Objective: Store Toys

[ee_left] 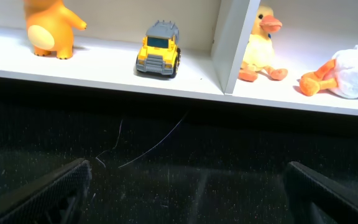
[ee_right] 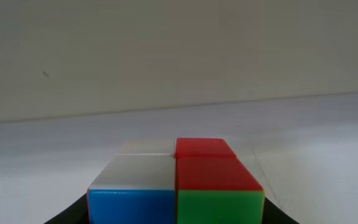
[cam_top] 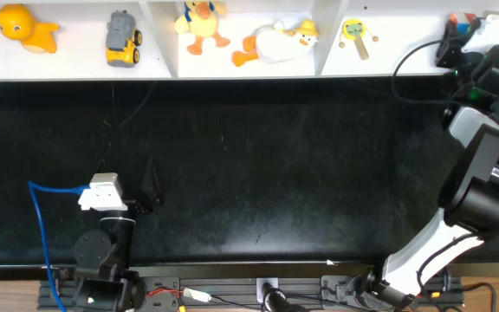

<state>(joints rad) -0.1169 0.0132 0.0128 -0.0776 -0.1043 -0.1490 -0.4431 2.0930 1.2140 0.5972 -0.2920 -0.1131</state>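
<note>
This is a robotics lab bench dressed as a toy-storage corner. A matte black worktop (cam_top: 275,156) meets a white shelf unit (cam_top: 232,73) split by upright white dividers (ee_left: 232,43). The shelf holds a yellow and grey plastic toy truck (ee_left: 158,48) and a yellow plush duck (ee_left: 263,43), and the right gripper holds a red, green, blue and white puzzle cube (ee_right: 176,180). A loose blue cable (cam_top: 59,187) and exposed wiring (cam_top: 193,295) lie by the black mounting rail (cam_top: 232,279).

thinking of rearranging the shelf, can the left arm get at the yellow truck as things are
Probably yes: the left tool is open and faces the yellow truck across the black table, with nothing between them. The truck stands near the front edge of the shelf.
</note>
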